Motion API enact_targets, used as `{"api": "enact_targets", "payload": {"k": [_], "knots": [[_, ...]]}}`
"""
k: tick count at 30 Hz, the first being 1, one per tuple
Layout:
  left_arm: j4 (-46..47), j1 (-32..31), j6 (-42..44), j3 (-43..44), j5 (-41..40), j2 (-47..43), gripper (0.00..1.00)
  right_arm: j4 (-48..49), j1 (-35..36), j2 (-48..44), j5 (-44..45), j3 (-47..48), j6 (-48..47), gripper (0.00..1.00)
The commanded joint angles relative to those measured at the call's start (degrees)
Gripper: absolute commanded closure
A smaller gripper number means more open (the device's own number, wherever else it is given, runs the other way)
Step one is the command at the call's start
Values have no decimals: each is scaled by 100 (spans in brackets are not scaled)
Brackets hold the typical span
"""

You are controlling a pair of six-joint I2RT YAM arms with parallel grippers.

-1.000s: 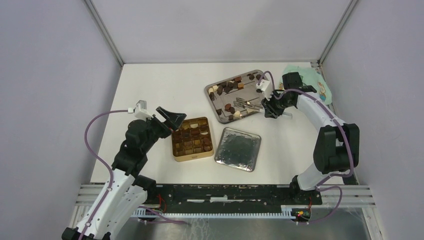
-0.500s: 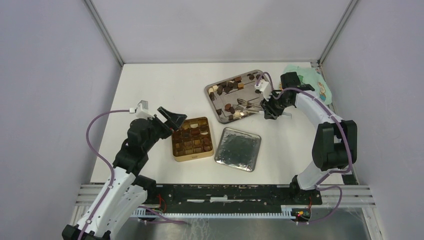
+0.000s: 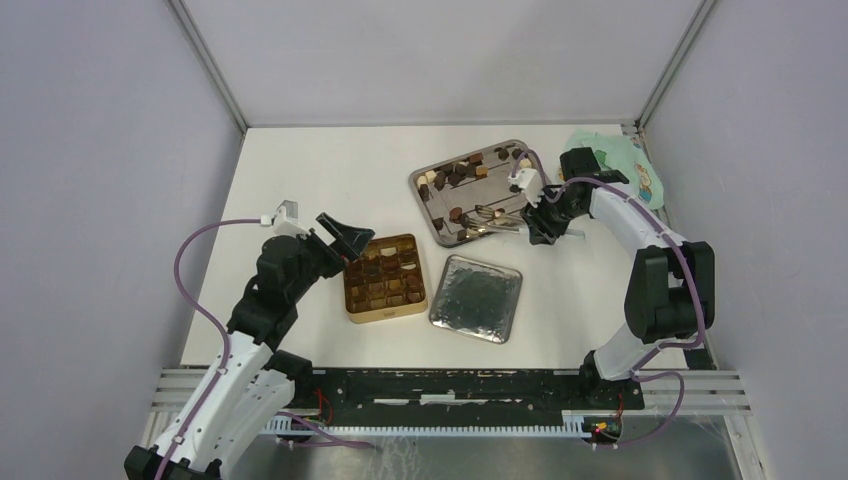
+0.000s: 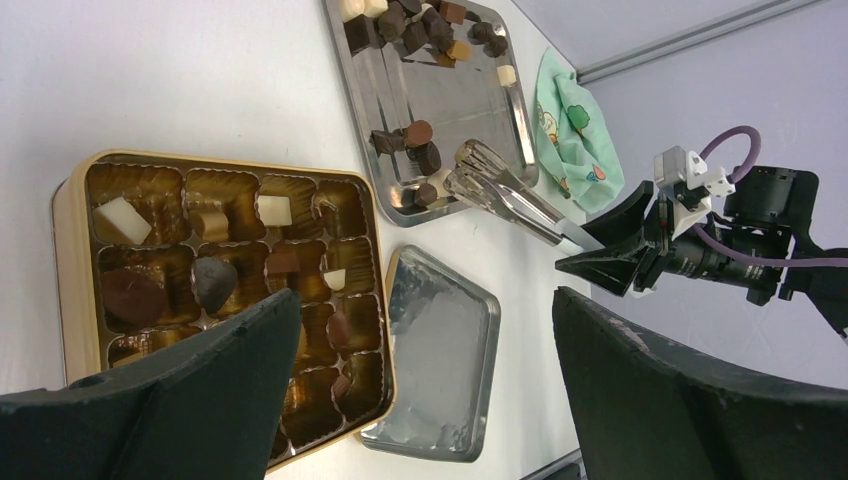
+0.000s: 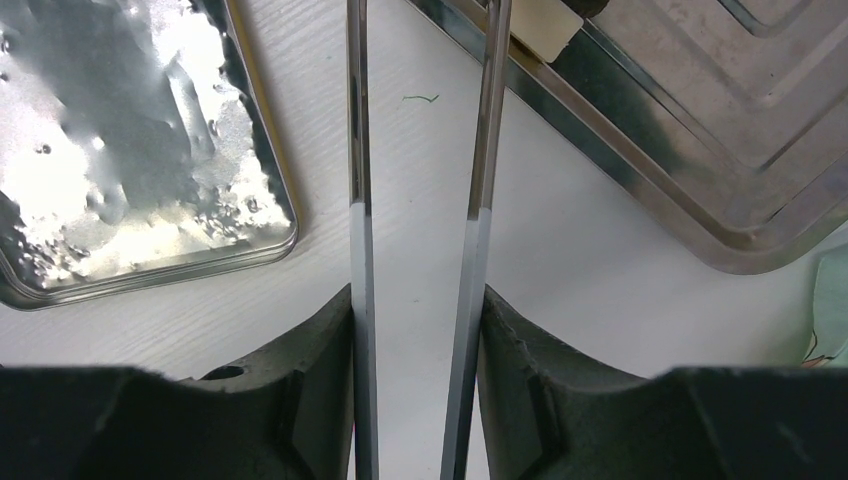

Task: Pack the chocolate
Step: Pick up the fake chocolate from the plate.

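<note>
Overhead, worked across a white worktop (image 3: 330,190) with two arms. Held the left claw (image 3: 345,240) spread wide and empty by the far-left corner of the gold tin (image 3: 350,296). Had a steel tray (image 3: 497,186) at the back and a silver lid (image 3: 476,298) just beside the tin. Gripped the long tongs (image 5: 358,150) in the right claw (image 5: 415,320), clamped on both handles from outside, with the arms parted toward the tray. Left the chocolate (image 3: 462,170) mostly loose on the tray, with some pieces already in the tin's cells. Needed, by the look of it, to set the tips squarely either side of one piece, squeeze gently to avoid flicking it, and lift clear of the rim before swinging to an empty cell.
</note>
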Motion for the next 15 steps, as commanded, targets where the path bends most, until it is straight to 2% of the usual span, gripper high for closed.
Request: {"api": "enact_targets", "payload": {"k": [1, 15], "knots": [[167, 9, -46, -17, -19, -32, 1, -32, 69, -125, 48, -11, -87, 52], [88, 2, -46, -63, -54, -115, 1, 83, 182, 35, 689, 110, 50, 58]]}}
